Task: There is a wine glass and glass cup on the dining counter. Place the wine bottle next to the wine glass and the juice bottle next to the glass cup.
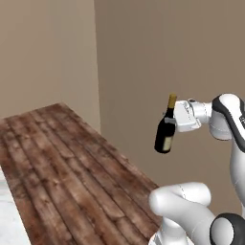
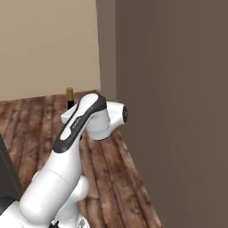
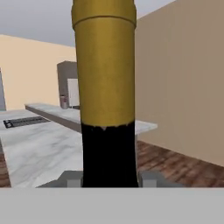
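Note:
My gripper [image 1: 174, 120] is shut on the neck of the wine bottle [image 1: 165, 130], a dark bottle with a gold foil top and a cream label. It hangs upright in the air above the wooden floor. In the hand view the gold foil and black neck of the wine bottle [image 3: 105, 87] stand right in front, between the fingertips [image 3: 72, 178]. From the right base camera, the bottle's gold top [image 2: 69, 94] peeks out behind my arm. White marble slabs [image 3: 35, 148] lie beyond; I cannot tell which is the dining counter. The wine glass, glass cup and juice bottle are out of view.
A brown plank floor [image 1: 72, 167] stretches below the arm. A tall grey-brown wall [image 1: 158, 57] stands close on the right, with a beige wall [image 1: 43, 52] behind. A pale marble edge [image 1: 7, 215] shows at lower left.

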